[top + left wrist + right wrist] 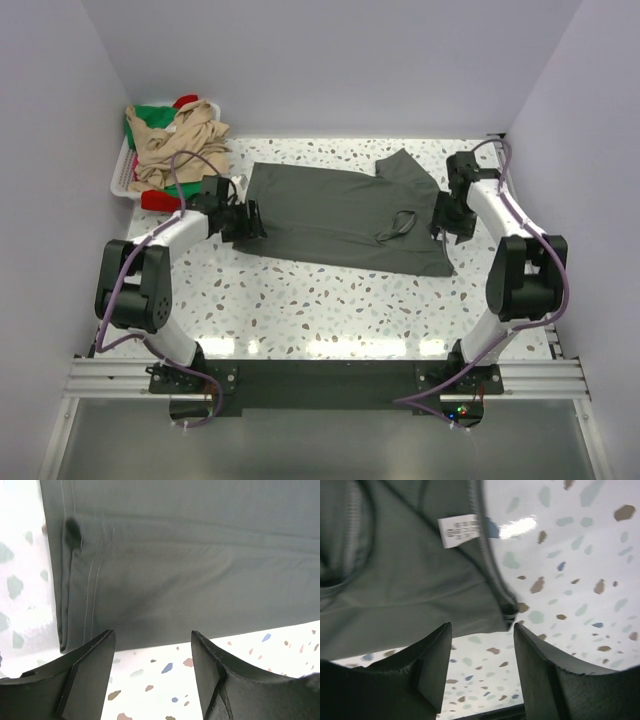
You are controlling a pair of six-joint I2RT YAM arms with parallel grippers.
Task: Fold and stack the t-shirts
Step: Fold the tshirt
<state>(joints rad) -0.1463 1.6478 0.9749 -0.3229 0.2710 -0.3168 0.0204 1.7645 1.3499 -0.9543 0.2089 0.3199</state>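
The large dark grey t-shirt [340,215] lies spread flat across the middle of the table, folded lengthwise. My left gripper [252,222] is open and empty at its left edge; the left wrist view shows the hem [180,570] just beyond the fingertips. My right gripper [440,215] is open and empty at the shirt's right edge, by the collar; the right wrist view shows the grey cloth [395,580] and its white neck label [458,530]. Beige [180,145], green [150,115] and red [160,200] shirts are heaped in the basket at the back left.
The white plastic basket [122,175] stands against the left wall at the back. Walls close in the table on the left, back and right. Bare speckled tabletop [330,310] runs along the front, between the shirt and the arm bases.
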